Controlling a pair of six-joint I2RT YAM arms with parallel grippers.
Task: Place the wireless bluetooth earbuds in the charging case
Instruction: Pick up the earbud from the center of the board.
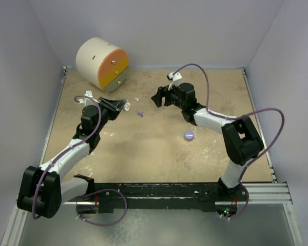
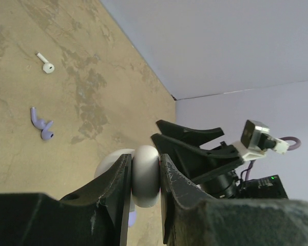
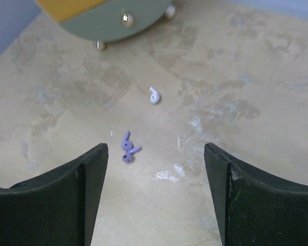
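Mostly the white case is hidden where the left gripper clamps it; the right gripper gapes wide.

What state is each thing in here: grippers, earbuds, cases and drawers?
Left gripper: jaws shut on the white case.
Right gripper: jaws open, holding nothing.
White earbud: loose on the table, not in a case.
Purple earbuds: loose on the table, lying together.
Purple puck: on the table, untouched; open or closed unclear.
Drawer unit: drawers closed.
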